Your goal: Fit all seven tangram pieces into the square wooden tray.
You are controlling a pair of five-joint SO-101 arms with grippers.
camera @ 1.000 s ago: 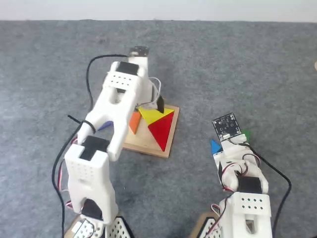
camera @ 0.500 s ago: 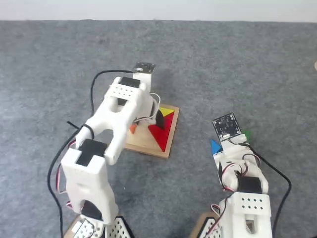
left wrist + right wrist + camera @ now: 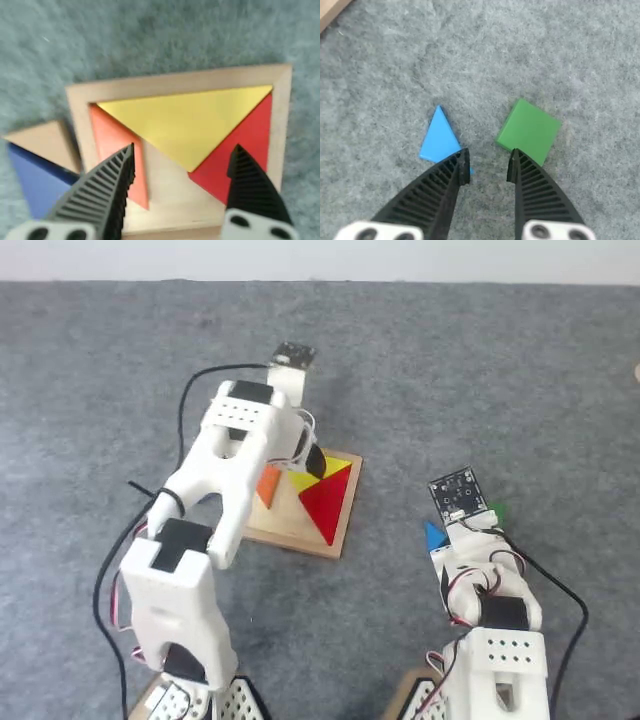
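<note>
Wooden tray (image 3: 290, 528) sits mid-table on the grey carpet (image 3: 500, 360), closer to the left arm's side. 3 pcs are in it so far. The yellow triangle (image 3: 190, 120) lies w/ its long edge along one tray wall. The red triangle (image 3: 240, 150) fills the adjoining side, short edge against the yellow. The orange parallelogram (image 3: 117, 150) is on the opposite side, also touching the yellow. Bare wood shows btw orange and red.

Outside the tray, a dark blue piece (image 3: 35, 182) lies just beside the rim on the orange side, w/ a tan triangle (image 3: 45, 142) touching it. Can't tell if the tan is a separate pc or a face of the blue one. Well apart from the tray, on the right arm's side, a light blue triangle (image 3: 440, 137) and a green square (image 3: 529, 131) lie flat on the carpet, near each other, not touching.

Left gripper (image 3: 183, 148) hovers over the tray above the bare gap, jaws spread wide, nothing held. Right gripper (image 3: 489, 152) hangs over the carpet, tips roughly btw the light blue triangle and the green square, jaws parted, also empty.

Progress, as I judge it: 3 of 7 placed, incl. both big triangles, so most of the area is covered but under half by count. Left to do: dark blue, light blue, green, and prob. the tan, none of them in a grip.
</note>
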